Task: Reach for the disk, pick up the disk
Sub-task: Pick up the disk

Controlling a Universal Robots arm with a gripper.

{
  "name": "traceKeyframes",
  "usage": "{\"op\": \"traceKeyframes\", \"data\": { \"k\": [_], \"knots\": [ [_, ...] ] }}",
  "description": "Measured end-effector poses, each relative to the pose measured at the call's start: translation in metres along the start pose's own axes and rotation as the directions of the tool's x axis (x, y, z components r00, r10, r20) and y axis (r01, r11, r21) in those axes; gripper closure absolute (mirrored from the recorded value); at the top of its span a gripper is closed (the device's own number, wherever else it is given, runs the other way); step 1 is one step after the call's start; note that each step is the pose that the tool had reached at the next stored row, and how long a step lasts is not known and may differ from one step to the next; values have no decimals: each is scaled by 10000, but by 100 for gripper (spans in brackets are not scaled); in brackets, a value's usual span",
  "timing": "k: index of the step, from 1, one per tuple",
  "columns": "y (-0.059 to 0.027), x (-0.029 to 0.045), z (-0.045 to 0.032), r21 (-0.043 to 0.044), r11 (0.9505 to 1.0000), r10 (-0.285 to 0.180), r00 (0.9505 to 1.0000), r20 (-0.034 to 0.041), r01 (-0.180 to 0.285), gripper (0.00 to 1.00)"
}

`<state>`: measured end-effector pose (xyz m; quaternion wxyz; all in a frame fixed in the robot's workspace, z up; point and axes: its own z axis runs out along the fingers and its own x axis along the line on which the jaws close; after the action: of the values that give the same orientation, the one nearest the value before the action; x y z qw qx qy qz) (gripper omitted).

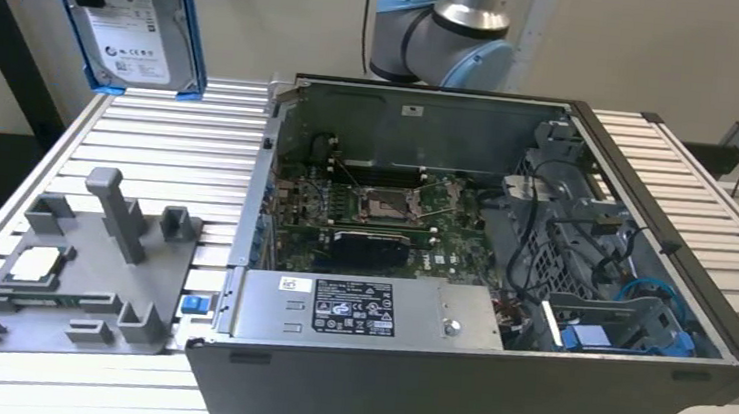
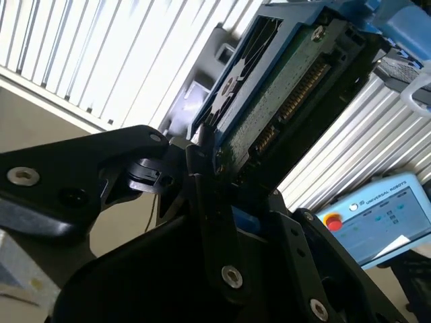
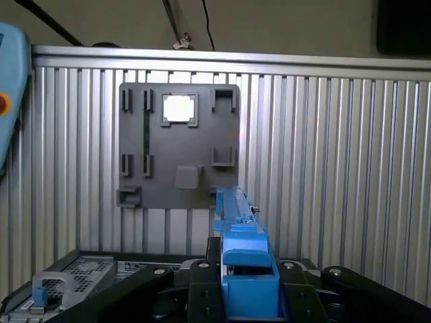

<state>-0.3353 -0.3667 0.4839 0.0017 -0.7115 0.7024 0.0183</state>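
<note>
Closest to the lens, the black metal gripper (image 3: pixel 246 276) has its jaws clamped on the disk (image 3: pixel 236 215), a flat silver-grey metal hard drive with a white label and bright blue plastic rails along its edges. Between the jaws it hangs upright, well above the ribbed aluminium table (image 3: pixel 323 148), with free air around its edges. Below the jaws I see the grey plastic fixture plate (image 3: pixel 178 145) with raised pockets. Beside the plate sits the open dark-grey steel computer case (image 1: pixel 471 276).

Print on the disk (image 1: pixel 131 31) and grey box (image 1: pixel 374 313) is unreadable.
</note>
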Motion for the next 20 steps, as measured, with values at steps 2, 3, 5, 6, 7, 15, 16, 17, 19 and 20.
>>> {"op": "traceKeyframes", "data": {
  "k": [2, 3, 5, 6, 7, 15, 16, 17, 19, 20],
  "knots": [
    [-13, 1, 0, 1, 10000, -3, 10000, 1, 3, 100],
    [-28, 1, -1, 0, 10000, -4, 10000, 0, 4, 100],
    [-83, 1, -2, 0, 10000, -3, 10000, 0, 3, 100],
    [-119, 2, -2, 1, 10000, -4, 10000, 0, 4, 100],
    [-157, 2, -4, 0, 10000, -4, 10000, 0, 4, 100],
    [-444, 6, -10, 0, 10000, -9, 10000, 8, 9, 100],
    [-474, 6, -11, 0, 10000, -9, 10000, 8, 9, 100],
    [-503, 7, -11, 0, 10000, -9, 10000, 8, 9, 100],
    [-556, 7, -13, 0, 10000, -10, 10000, 8, 10, 100],
    [-580, 8, -13, 0, 10000, -11, 10000, 8, 11, 100]
  ]
}}
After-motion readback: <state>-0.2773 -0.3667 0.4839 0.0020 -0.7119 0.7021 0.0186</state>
